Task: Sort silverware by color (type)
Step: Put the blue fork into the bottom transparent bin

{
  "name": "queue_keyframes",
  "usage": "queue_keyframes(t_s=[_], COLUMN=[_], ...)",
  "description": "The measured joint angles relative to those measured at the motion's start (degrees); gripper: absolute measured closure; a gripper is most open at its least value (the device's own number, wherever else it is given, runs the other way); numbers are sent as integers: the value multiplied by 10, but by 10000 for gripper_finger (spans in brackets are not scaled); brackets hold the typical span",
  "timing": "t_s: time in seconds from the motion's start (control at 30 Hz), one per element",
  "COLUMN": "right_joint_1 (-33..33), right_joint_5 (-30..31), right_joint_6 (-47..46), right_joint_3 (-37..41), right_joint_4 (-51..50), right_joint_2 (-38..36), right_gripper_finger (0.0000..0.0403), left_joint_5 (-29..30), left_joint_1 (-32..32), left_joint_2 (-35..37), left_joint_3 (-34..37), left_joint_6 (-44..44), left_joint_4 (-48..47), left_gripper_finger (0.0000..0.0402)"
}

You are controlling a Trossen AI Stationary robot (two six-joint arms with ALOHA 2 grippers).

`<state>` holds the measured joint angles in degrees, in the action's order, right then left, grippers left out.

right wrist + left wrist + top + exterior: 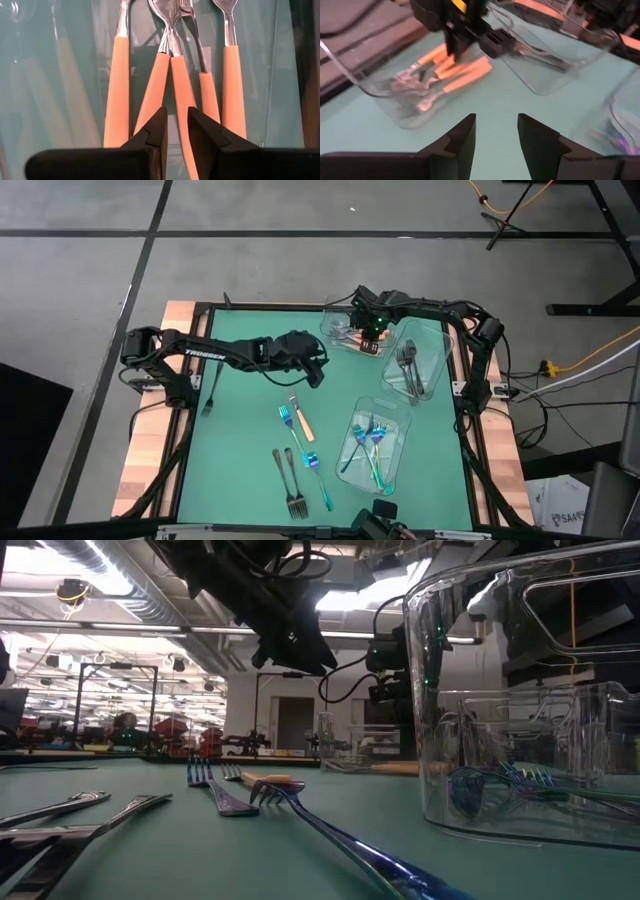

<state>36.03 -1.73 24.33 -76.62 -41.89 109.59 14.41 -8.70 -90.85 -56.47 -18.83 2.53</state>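
Looking down at the green tabletop (240, 470) first: three clear trays (424, 365) are sitting along its right side. The far one is holding the orange-handled forks (172, 85), the middle one the dark forks (406, 363), the near one the blue-teal forks (368, 442). Loose ones are still lying mid-table toward the near edge: one orange-handled fork (300, 418), two blue (287, 420), two dark (293, 485), plus one dark fork (211, 392) at the left edge.

My right gripper (175, 131) is hanging inside the far tray, jaws narrowly parted over the orange handles, gripping nothing I can see. My left gripper (496, 139) is hovering mid-table, jaws released, empty.

Handling guess: these forks are light, rigid and slick, lying flat, so I'm planning mid-handle pinches across the narrow width.

Only "TROSSEN" (196, 352) on the left arm is reading clearly.
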Motion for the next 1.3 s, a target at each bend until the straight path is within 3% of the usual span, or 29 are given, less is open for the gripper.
queue_keyframes(t_s=[0.63, 0.9, 1.3], right_joint_1=[0, 0, 0], right_joint_5=[-3, -3, -4], right_joint_6=[0, 0, 0], right_joint_3=[0, 0, 0], right_joint_4=[1, 3, 5], right_joint_2=[0, 0, 0], right_gripper_finger=[341, 341, 341], left_joint_5=[-149, -224, -257], left_joint_1=[74, 96, 124], left_joint_2=[0, 0, 0], left_joint_3=[0, 0, 20], left_joint_6=[115, 252, 367], left_joint_4=[-114, -194, -246], left_gripper_finger=[262, 262, 262])
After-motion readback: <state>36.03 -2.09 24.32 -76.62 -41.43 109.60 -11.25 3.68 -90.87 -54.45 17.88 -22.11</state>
